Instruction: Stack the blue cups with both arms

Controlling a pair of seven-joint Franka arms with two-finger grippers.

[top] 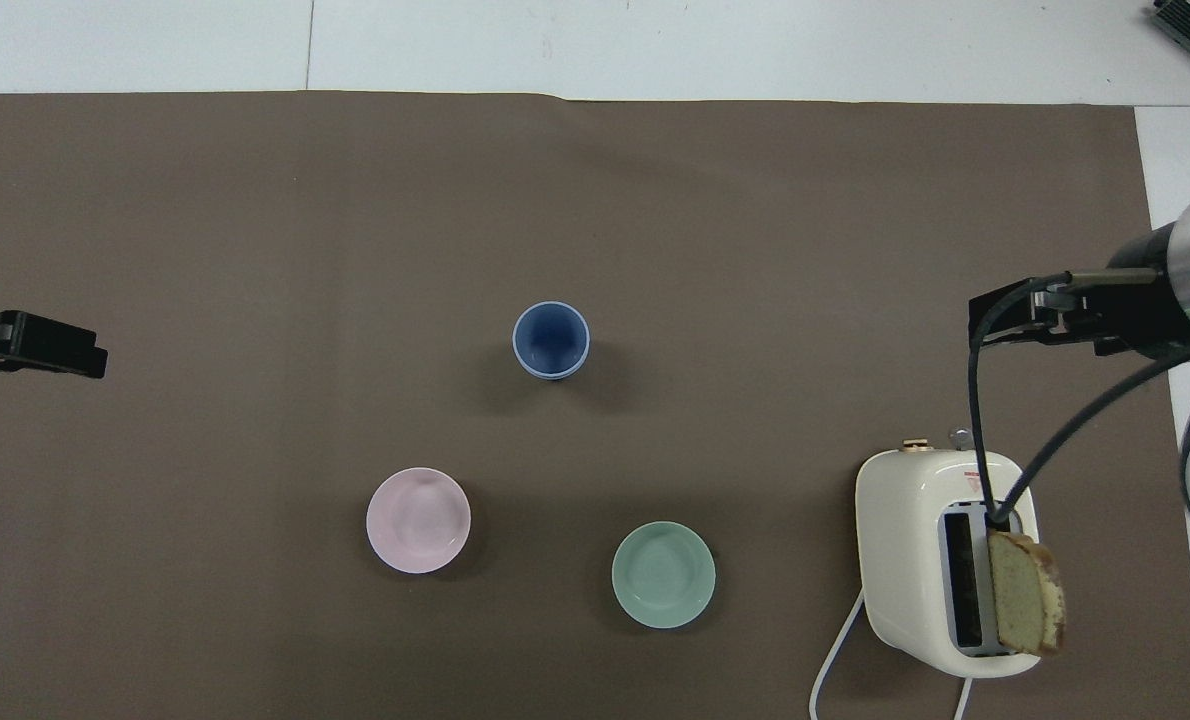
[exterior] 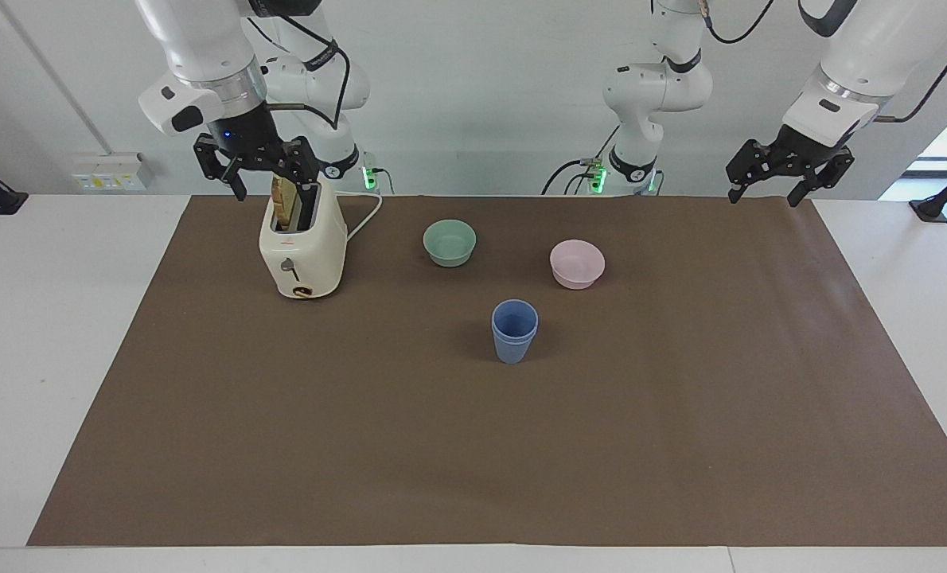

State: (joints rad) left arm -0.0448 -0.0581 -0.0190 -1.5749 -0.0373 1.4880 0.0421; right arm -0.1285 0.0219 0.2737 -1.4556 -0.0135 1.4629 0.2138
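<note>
The two blue cups (exterior: 514, 330) stand nested, one inside the other, upright in the middle of the brown mat (top: 551, 340). They are farther from the robots than both bowls. My right gripper (exterior: 273, 181) hangs open high above the table and holds nothing; the overhead view shows it (top: 995, 322) near the mat's edge at the right arm's end. The left gripper (exterior: 763, 193) waits open and empty in the air over the mat's side at the left arm's end (top: 90, 358).
A cream toaster (exterior: 302, 247) with a slice of bread (top: 1025, 605) standing in one slot sits toward the right arm's end. A mint-green bowl (exterior: 449, 242) and a pale pink bowl (exterior: 577, 263) sit nearer to the robots than the cups.
</note>
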